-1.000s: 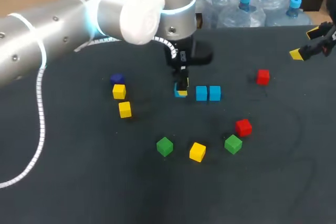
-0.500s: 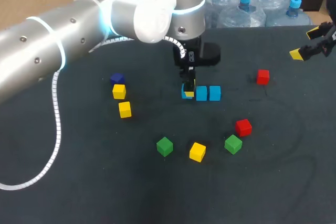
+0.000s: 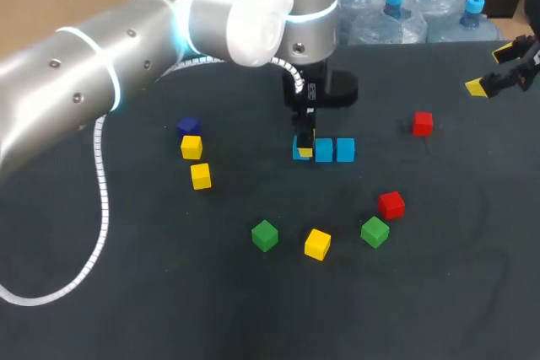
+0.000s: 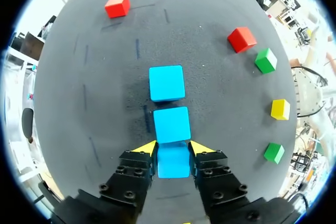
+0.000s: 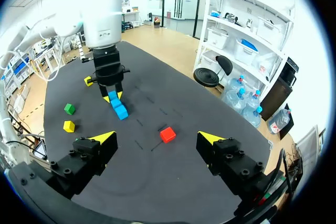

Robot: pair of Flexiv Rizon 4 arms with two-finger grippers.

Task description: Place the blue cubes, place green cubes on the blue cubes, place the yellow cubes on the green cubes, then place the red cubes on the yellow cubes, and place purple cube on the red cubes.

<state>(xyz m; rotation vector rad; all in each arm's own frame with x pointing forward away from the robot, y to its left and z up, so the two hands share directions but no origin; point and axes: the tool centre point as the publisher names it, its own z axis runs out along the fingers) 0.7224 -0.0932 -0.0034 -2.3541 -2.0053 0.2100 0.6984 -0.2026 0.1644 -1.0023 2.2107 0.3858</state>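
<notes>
A dark table [image 3: 126,292] carries scattered cubes. At the left, a purple cube [image 3: 188,126] sits just behind a yellow cube [image 3: 191,147], with a second yellow cube [image 3: 201,176] near it toward the front. Closer to the middle, at the front, lie a green cube [image 3: 265,235] and a third yellow cube [image 3: 317,244]. The left arm [image 3: 101,65] comes in from the left, and the left gripper [image 3: 303,151] points straight down at the middle. Its fingers pinch a blue cube [image 4: 173,163] from two sides, at the end of a row with two more blue cubes [image 4: 171,124], the nearer just beside it. Right of these are a second green cube [image 3: 375,231], a red cube [image 3: 391,205] and a far red cube [image 3: 423,123]. The right gripper [image 3: 491,69] hovers at the far right, fingers spread wide.
</notes>
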